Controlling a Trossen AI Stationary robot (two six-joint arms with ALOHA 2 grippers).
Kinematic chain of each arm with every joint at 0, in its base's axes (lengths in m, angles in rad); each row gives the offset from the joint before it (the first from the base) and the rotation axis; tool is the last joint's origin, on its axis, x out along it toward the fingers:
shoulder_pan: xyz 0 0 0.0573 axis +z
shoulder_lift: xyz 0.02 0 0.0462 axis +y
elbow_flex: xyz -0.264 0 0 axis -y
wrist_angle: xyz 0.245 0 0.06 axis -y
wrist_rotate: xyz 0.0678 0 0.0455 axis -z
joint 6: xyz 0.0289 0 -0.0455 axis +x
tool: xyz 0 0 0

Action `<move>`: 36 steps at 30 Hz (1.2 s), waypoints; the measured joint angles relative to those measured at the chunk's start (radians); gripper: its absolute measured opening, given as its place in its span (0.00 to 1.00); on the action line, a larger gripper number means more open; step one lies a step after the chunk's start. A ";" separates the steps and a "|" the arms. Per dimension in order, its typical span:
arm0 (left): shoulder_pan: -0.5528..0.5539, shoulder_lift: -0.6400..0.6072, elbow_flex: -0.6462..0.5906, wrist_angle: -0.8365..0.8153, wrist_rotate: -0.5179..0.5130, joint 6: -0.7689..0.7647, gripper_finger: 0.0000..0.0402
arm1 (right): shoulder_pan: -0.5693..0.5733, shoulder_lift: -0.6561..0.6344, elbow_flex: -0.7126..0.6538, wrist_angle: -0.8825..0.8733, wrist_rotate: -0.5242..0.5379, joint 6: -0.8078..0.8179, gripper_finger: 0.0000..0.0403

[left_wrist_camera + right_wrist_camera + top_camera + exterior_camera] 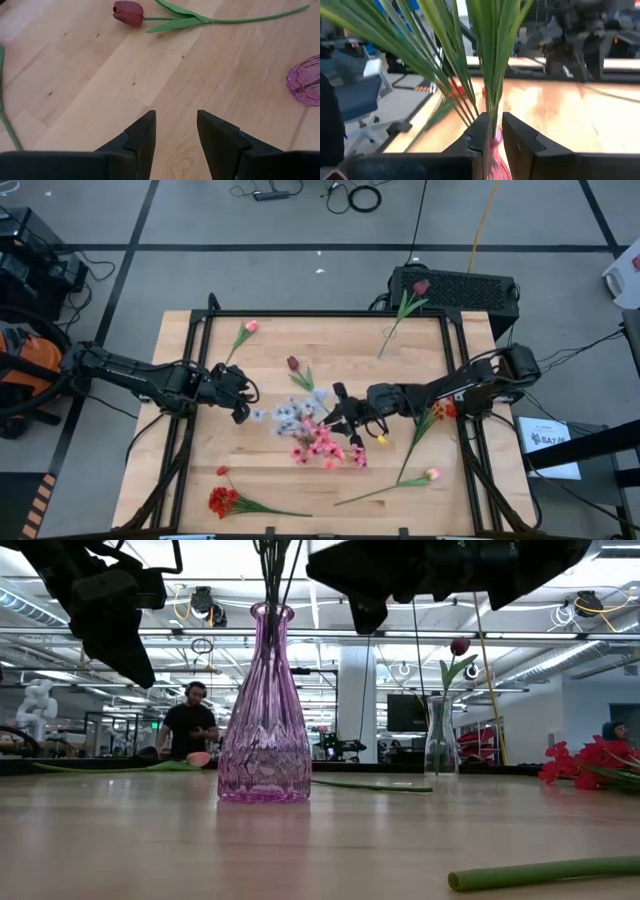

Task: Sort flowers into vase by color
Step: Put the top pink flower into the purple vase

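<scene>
Surface [200,470] of pale wood carries a purple vase [264,705] at centre, already stuffed with pink and pale flowers [318,438], while loose stems lie scattered around it. Right end effector [492,131] sits above the vase, pinching a bundle of green stalks [470,60]; letting go off-centre could tip them over the rim. Left end effector [176,131] hovers nearby, open and empty (a dark red tulip [128,13] lies ahead).
</scene>
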 joint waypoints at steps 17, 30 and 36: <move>0.000 0.000 0.000 -0.006 -0.002 0.000 0.37 | -0.073 -0.087 0.000 -0.288 0.015 0.051 0.11; 0.000 0.000 0.000 -0.026 0.009 -0.001 0.37 | -0.127 -0.254 0.000 -0.662 0.076 0.214 0.11; 0.000 0.000 0.000 -0.026 -0.011 -0.031 0.37 | -0.129 -0.344 0.000 -0.932 0.260 0.452 0.11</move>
